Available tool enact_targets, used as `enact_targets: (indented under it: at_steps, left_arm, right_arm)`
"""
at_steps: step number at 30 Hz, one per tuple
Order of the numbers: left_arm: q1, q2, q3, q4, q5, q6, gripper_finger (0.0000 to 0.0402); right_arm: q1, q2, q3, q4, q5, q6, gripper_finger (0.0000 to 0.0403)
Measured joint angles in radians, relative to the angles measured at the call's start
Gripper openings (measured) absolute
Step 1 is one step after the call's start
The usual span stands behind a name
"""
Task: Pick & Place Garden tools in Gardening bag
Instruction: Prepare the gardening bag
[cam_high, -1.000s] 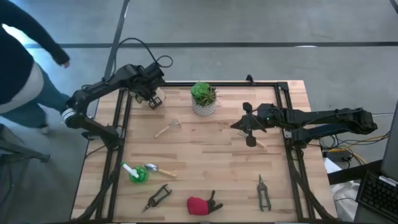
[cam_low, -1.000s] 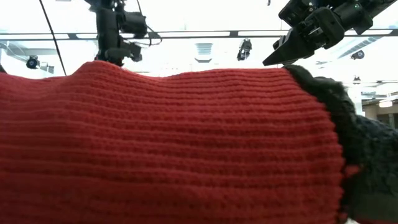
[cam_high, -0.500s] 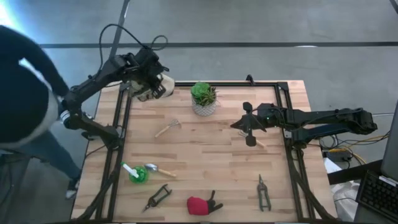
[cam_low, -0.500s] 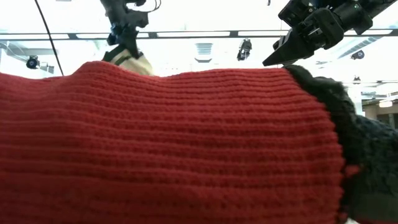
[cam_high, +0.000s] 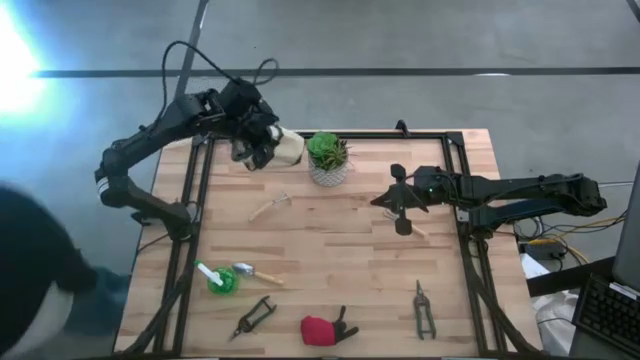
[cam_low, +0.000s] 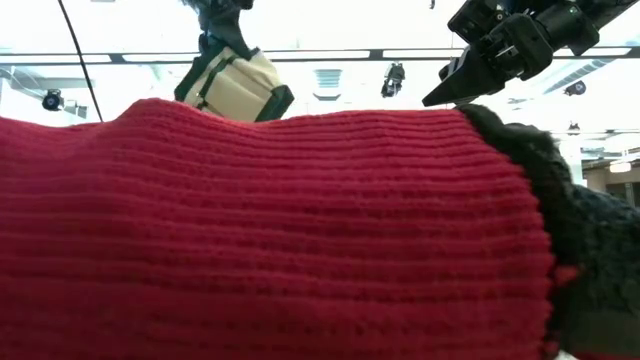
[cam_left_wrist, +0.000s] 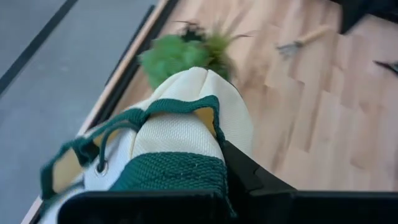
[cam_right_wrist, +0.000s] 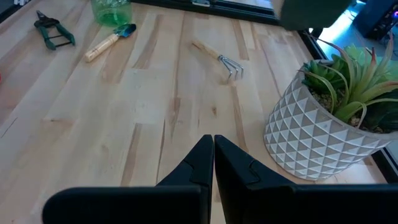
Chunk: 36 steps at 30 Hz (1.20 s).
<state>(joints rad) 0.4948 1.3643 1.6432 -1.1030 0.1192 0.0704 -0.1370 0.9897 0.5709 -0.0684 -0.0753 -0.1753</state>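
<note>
My left gripper (cam_high: 262, 143) is over the table's far left corner, shut on the tan gardening bag (cam_high: 285, 148) with dark green trim, which hangs in the air (cam_low: 235, 85) beside the plant. On the table lie the wooden-handled rake fork (cam_high: 268, 207), the green-and-white tool (cam_high: 215, 278), the silver trowel (cam_high: 255, 272), two black pruners (cam_high: 255, 316) (cam_high: 424, 308) and the red-and-black item (cam_high: 322, 329), which fills the low view (cam_low: 270, 230). My right gripper (cam_high: 400, 208) hovers shut at the right, touching nothing. My left gripper grips the bag at its green-trimmed edge (cam_left_wrist: 171, 169), pinched between the two fingers (cam_left_wrist: 249, 177). The fingers slant down from above, from the table's far left. The bag hangs tilted below the gripper, lifted clear of the table (cam_low: 245, 95).
A green plant in a white patterned pot (cam_high: 328, 160) stands just right of the hanging bag. A black frame (cam_high: 195, 210) runs along the table's sides. A person in dark clothes (cam_high: 35, 290) stands off the near left corner. Bare wood lies at mid-table (cam_high: 340, 240).
My left gripper has risen from the far left corner and swung toward the plant, tipping as it went. The bag has come up with it, lifted clear and now hanging in view. The person at the left has moved toward the near side.
</note>
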Motion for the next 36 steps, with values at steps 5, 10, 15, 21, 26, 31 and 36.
enact_targets:
  at_steps: [5, 10, 15, 21, 26, 31, 36]
  left_arm:
    - [-0.098, 0.0, 0.0, 0.003, 0.001, 0.001, 0.0001]
    - [-0.168, 0.009, -0.01, 0.026, 0.001, -0.054, 0.0001]
    - [-0.232, 0.084, -0.01, 0.026, 0.0, -0.068, 0.0001]
    - [-0.294, 0.195, 0.03, -0.008, 0.0, -0.045, 0.0001]
    - [-0.316, 0.263, 0.062, -0.013, 0.0, -0.045, 0.0001]
    - [-0.331, 0.317, 0.08, -0.018, 0.0, -0.045, 0.0001]
    - [-0.354, 0.354, 0.081, -0.018, 0.001, -0.046, 0.0001]
  right_arm:
    - [-0.015, 0.0, 0.0, 0.0, 0.0, 0.011, 0.0008]
    - [-0.031, 0.0, 0.0, 0.006, 0.001, 0.012, 0.0008]
    - [-0.04, 0.0, 0.0, 0.044, 0.0, 0.015, 0.0008]
    - [-0.041, 0.0, -0.001, 0.053, 0.0, 0.002, 0.0008]
    - [-0.041, 0.0, -0.003, 0.053, 0.0, -0.011, 0.0008]
    - [-0.049, 0.0, -0.003, 0.052, -0.001, -0.01, 0.0008]
    - [-0.054, 0.0, -0.003, 0.051, 0.0, -0.008, 0.0008]
